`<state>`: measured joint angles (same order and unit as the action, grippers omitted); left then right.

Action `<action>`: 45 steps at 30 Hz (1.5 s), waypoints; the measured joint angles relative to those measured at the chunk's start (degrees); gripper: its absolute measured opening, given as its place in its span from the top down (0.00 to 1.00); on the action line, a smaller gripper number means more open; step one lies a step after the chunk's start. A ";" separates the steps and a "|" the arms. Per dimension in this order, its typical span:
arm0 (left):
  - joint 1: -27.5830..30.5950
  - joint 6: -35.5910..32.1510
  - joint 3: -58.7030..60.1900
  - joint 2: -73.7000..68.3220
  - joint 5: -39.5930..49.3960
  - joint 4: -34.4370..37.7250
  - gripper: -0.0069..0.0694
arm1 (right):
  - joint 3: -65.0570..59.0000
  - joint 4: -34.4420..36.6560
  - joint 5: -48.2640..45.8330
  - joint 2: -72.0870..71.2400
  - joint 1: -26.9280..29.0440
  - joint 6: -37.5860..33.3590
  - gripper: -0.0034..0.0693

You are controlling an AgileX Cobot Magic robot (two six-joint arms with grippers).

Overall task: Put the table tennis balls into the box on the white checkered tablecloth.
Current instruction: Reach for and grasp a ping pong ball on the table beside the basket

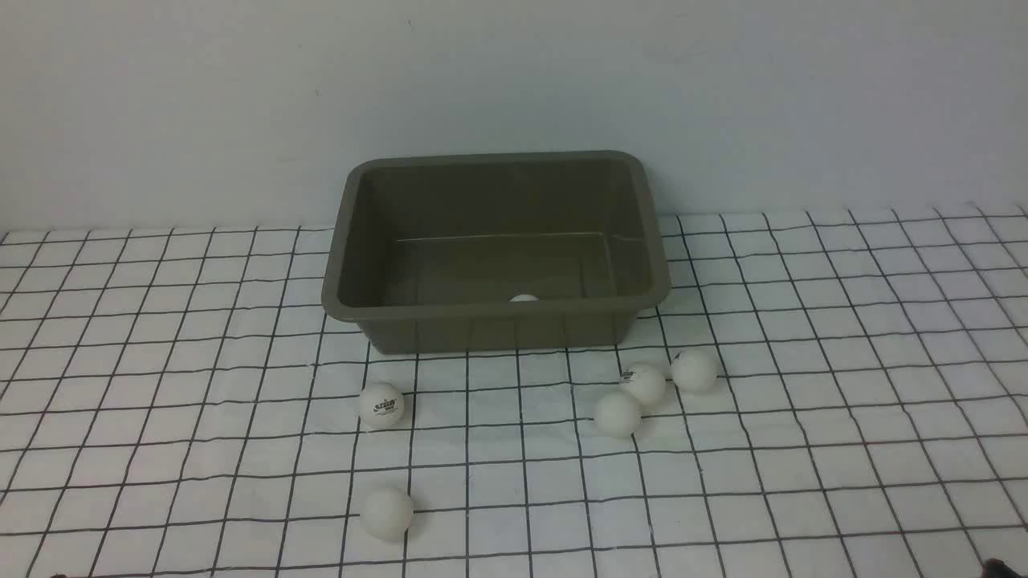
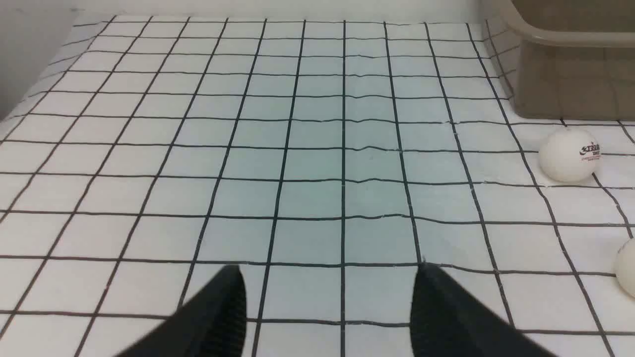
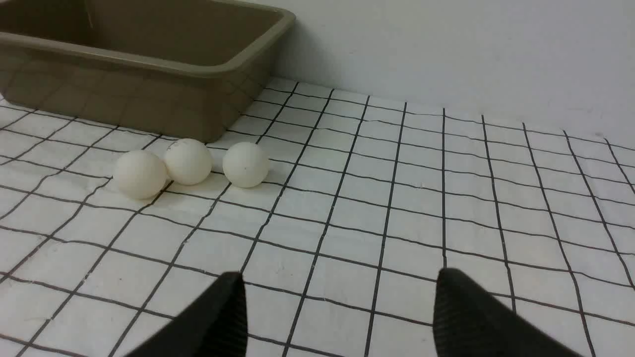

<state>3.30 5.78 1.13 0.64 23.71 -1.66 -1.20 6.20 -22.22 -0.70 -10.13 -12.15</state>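
Observation:
The olive-brown box (image 1: 353, 241) stands at the back middle of the white checkered tablecloth (image 1: 843, 417). One table tennis ball (image 1: 524, 299) peeks over its near wall from inside. On the cloth in front lie a logo ball (image 1: 381, 404), a plain ball (image 1: 386, 512) nearer me, and a cluster of three balls (image 1: 642, 384) at the front right of the box. My left gripper (image 2: 330, 277) is open over bare cloth, the logo ball (image 2: 569, 155) off to its side. My right gripper (image 3: 340, 282) is open too, with the three balls (image 3: 188, 161) ahead by the box (image 3: 149, 106).
A plain pale wall (image 1: 514, 80) rises right behind the box. In the front view only a dark tip of the right arm (image 1: 1000, 567) shows at the bottom right corner. The cloth is slightly wrinkled.

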 joint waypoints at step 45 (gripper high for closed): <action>0.00 0.00 0.00 0.00 0.00 0.00 0.38 | 4.41 7.95 -2.18 0.00 0.00 3.65 0.32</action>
<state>3.30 5.78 1.13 0.64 23.71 -1.66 3.21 14.14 -24.39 -0.70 -10.13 -8.51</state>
